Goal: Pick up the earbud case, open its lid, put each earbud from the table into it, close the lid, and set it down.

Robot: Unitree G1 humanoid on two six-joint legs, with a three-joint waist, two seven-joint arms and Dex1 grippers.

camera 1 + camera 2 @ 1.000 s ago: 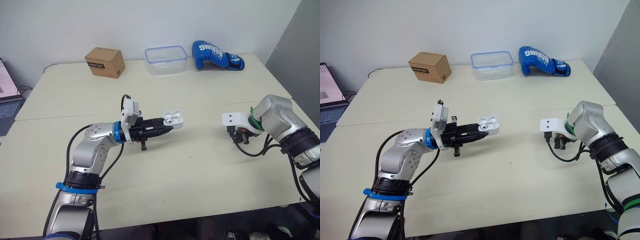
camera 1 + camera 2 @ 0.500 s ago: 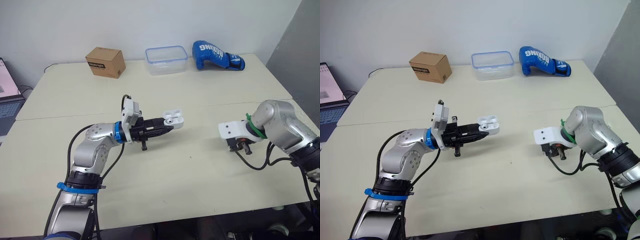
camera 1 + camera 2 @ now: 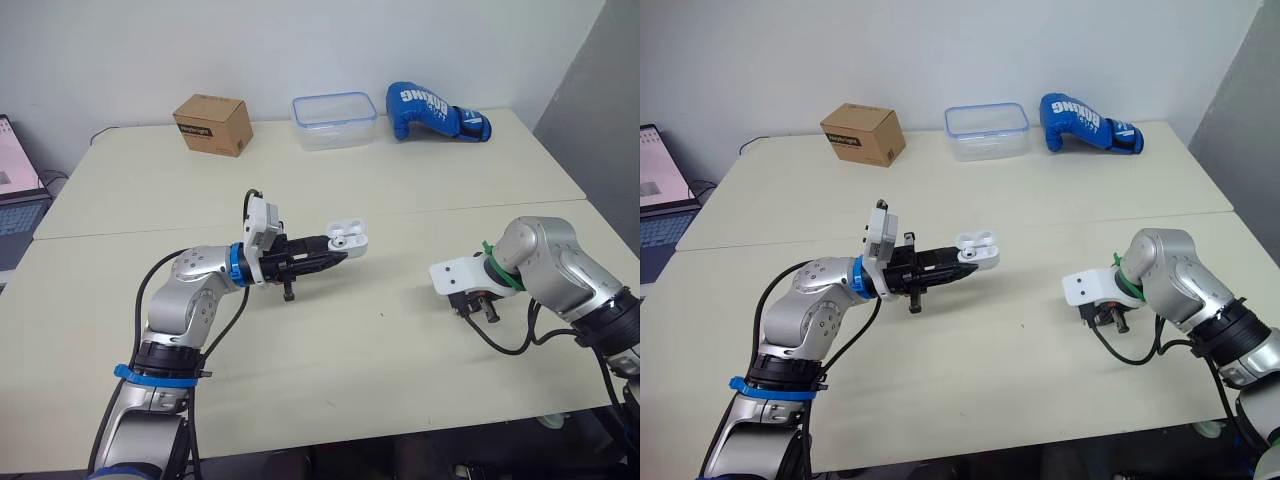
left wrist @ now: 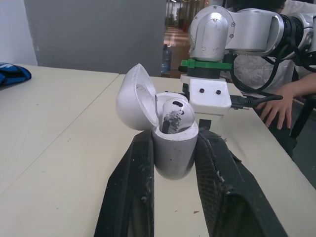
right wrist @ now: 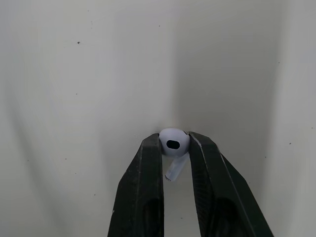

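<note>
Left claw (image 3: 338, 246) pinches the earbud case (image 4: 174, 153) above the worktop (image 3: 400, 200), lid open, 1 earbud seated. Right claw (image 5: 174, 139) pinches the 2nd earbud (image 5: 174, 144), likely for insertion.

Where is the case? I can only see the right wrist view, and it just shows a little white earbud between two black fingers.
Observer: The earbud case is over on the robot's left side, held up in the air by the left hand.
Operator: Is it open?
Observer: Yes. In the left wrist view the lid is flipped back.
Operator: Is anything inside?
Observer: One earbud sits in the case, so only one slot is left.
</note>
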